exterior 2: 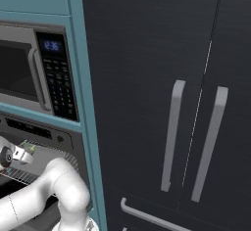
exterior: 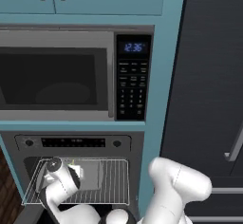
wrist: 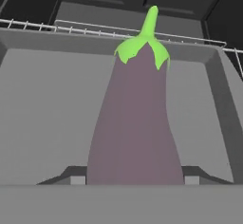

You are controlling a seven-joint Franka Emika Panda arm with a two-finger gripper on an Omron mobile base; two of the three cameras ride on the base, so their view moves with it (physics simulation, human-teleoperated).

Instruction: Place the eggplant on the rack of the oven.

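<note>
The gripper [wrist: 134, 180] is clamped on the fat end of the eggplant [wrist: 135, 128], which juts away from the fingers with its green stalk toward the back of the oven [exterior: 76, 142]. Everything here is placed against the grey baking tray [wrist: 47, 118]: the eggplant hangs over the tray's floor, inside its raised walls, and the rack [wrist: 85, 28] shows beyond the tray's far wall as thin wire bars. In the left base view the tray sits on the rack in the oven's open mouth, below the microwave [exterior: 57, 76]. The risk I see is a release here, which would drop the eggplant into the tray instead of onto bare wire; being rounded, it could also roll against the tray wall
</note>
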